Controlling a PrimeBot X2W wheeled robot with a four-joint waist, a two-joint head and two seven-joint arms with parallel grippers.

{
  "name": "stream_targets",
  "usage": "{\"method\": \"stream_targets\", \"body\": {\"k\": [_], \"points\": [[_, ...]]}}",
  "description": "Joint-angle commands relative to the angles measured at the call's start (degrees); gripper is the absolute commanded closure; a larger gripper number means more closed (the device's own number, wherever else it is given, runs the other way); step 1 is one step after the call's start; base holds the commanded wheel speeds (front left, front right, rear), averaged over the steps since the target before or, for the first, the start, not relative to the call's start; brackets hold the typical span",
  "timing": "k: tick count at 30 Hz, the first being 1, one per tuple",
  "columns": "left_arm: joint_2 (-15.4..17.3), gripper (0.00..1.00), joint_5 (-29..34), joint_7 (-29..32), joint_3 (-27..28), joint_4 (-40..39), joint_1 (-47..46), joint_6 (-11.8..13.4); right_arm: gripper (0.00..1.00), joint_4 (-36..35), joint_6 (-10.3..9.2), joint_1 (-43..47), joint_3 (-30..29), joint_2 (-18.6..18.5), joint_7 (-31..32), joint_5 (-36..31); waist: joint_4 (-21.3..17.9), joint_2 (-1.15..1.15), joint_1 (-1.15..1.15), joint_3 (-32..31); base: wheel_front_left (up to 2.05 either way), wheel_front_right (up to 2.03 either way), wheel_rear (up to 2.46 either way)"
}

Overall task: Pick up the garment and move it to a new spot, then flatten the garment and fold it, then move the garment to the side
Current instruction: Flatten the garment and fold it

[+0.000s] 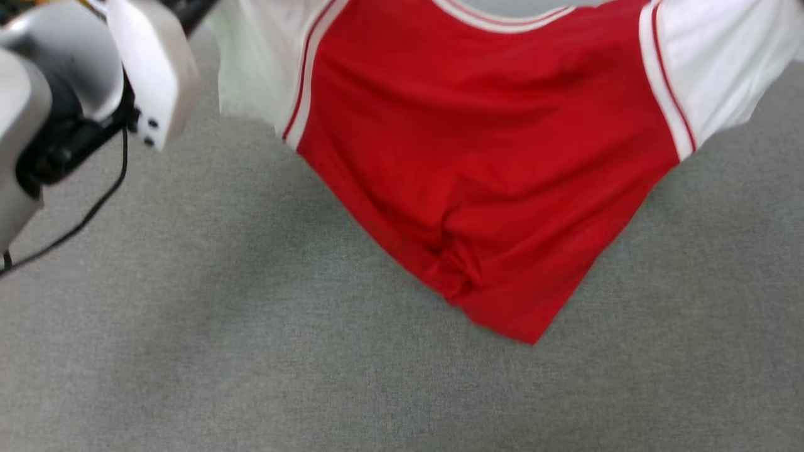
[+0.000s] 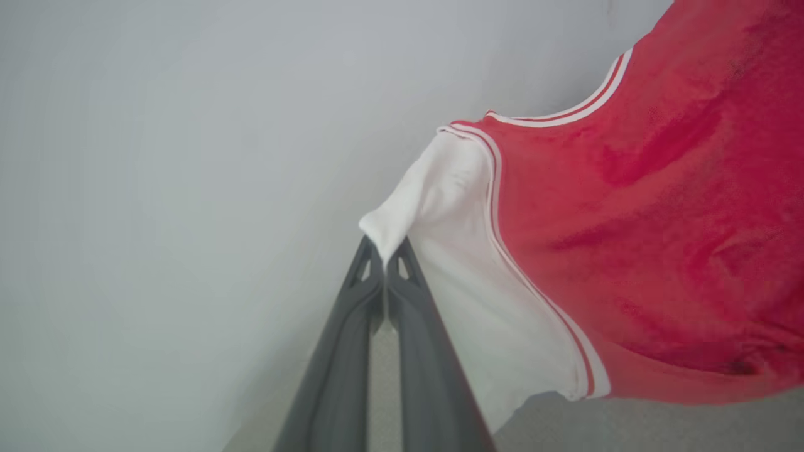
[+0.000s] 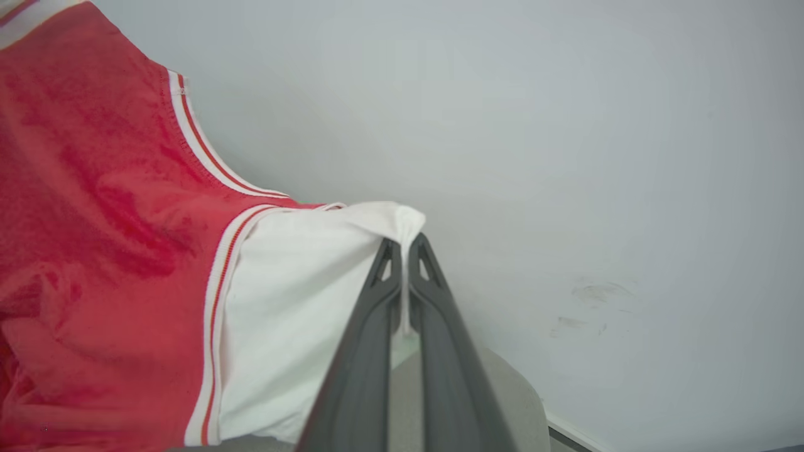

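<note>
I see the garment [image 1: 490, 163] as soft matt knit cloth, faintly fuzzy. The grey surface [image 1: 251, 351] is rough, felt-like weave. My left gripper [image 2: 384, 254] and right gripper [image 3: 405, 251] have smooth, matt dark plastic fingers; the pale forearm shell [image 1: 157, 63] is plastic with a slight sheen

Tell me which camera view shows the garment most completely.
The head view: the garment shows with both white sleeves and its lower hem. Each wrist view shows one sleeve pinched between that arm's jaws, plus part of the red body.

Grey, perhaps carpeted surface [image 1: 251, 351]; pale wall [image 3: 597, 125]
</note>
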Motion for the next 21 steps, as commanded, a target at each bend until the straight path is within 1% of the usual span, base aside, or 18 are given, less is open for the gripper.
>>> {"method": "stream_targets", "body": {"k": [1,4,7,9,10,11,14,21], "points": [[-1.6,1.0,1.1,-1.1,1.0,1.4,-2.9,-0.1,1.0,-0.2,-0.06,-3.5,-0.7,1.2,0.9,-1.7,0.2,0.0,0.01,1.9,0.0,0.0,0.0],[-3.9,1.0,2.8,-2.6,2.2,4.0,-7.2,-0.2,1.0,0.8,-0.06,-9.1,-0.6,2.5,1.9,-4.3,0.3,0.0,0.01,4.7,0.0,0.0,0.0],[-6.2,1.0,4.4,-4.3,3.7,7.0,-12.0,-0.3,1.0,3.4,-0.06,-16.0,-0.2,4.3,2.4,-7.0,0.3,0.0,0.01,7.9,0.0,0.0,0.0],[-7.4,1.0,5.5,-5.5,4.4,9.3,-15.0,-0.5,1.0,5.9,-0.06,-20.6,-0.2,5.8,1.7,-9.1,0.2,0.0,0.01,10.0,0.0,0.0,0.0],[-7.4,1.0,5.5,-5.5,4.4,9.3,-15.0,-0.5,1.0,5.9,-0.06,-20.6,-0.2,5.8,1.7,-9.1,0.2,0.0,0.01,10.0,0.0,0.0,0.0],[-7.9,1.0,6.0,-5.9,4.9,10.4,-16.8,-0.6,1.0,7.1,-0.06,-22.9,0.1,6.4,1.7,-10.0,0.2,0.0,0.01,11.2,0.0,0.0,0.0],[-9.6,1.0,7.6,-7.8,5.8,13.9,-21.4,-1.1,1.0,10.7,-0.07,-29.9,0.5,7.9,0.3,-12.6,0.2,0.0,0.01,14.1,0.0,0.0,0.0],[-12.2,1.0,10.0,-12.2,7.9,21.2,-32.4,-2.3,1.0,18.4,-0.07,-45.9,2.2,11.1,-3.8,-18.2,0.0,0.0,0.01,18.9,0.0,0.0,0.0]]}}
